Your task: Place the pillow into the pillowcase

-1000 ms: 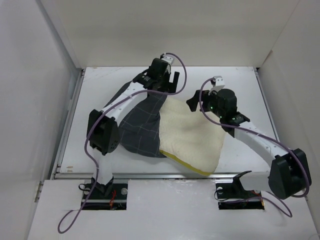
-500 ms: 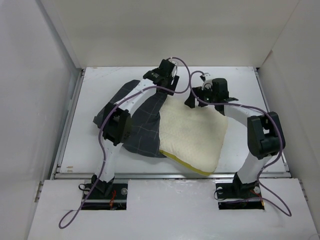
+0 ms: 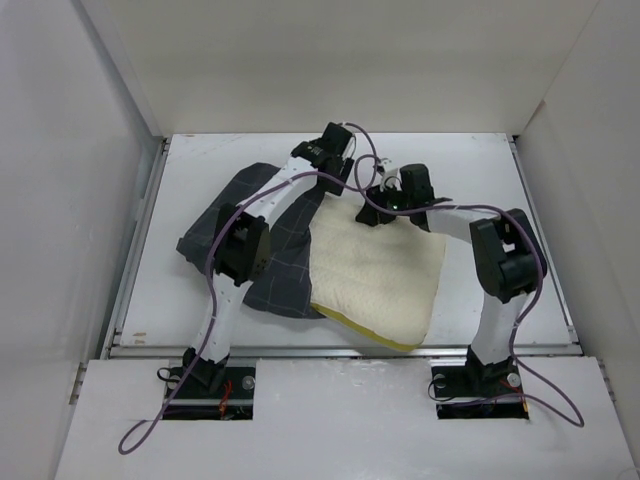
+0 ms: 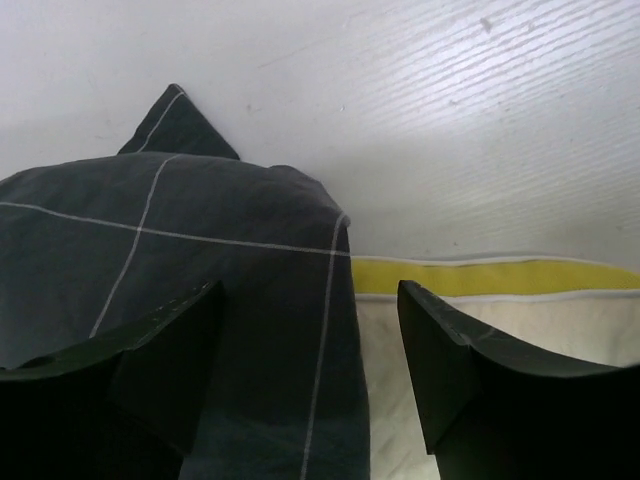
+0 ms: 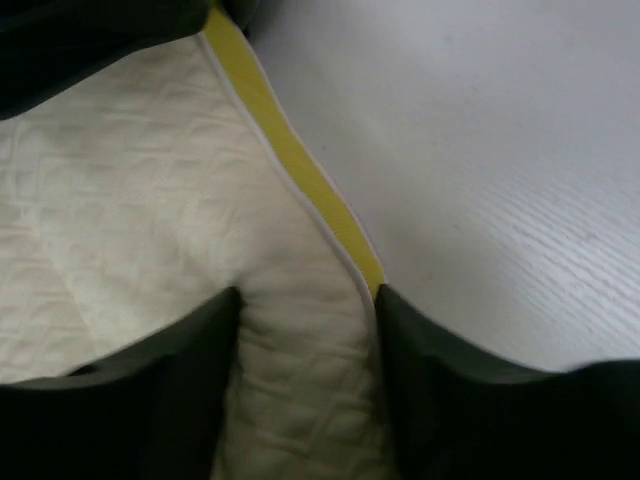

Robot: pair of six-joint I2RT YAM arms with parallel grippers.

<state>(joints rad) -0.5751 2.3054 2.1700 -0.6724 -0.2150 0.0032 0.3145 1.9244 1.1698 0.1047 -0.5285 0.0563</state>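
while the top view only shows both arms meeting at the far edge of the pillow (image 3: 375,270), which lies flat on the surface (image 3: 480,160) against the pillowcase (image 3: 285,275) on its left, my wrist views tell more: my left hand (image 4: 305,300) stands half wide astride the pillowcase's raised edge, and my right hand (image 5: 305,295) pinches a fold of the pillow's yellow-trimmed edge.

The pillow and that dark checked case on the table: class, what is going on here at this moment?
Two robot arms work at the far edge of both. The left fingers straddle an edge of the pillowcase, apart, gripping nothing yet. The right fingers pinch the pillow by its yellow-trimmed far edge. The pillow lies beside the pillowcase, nearly all of it uncovered.
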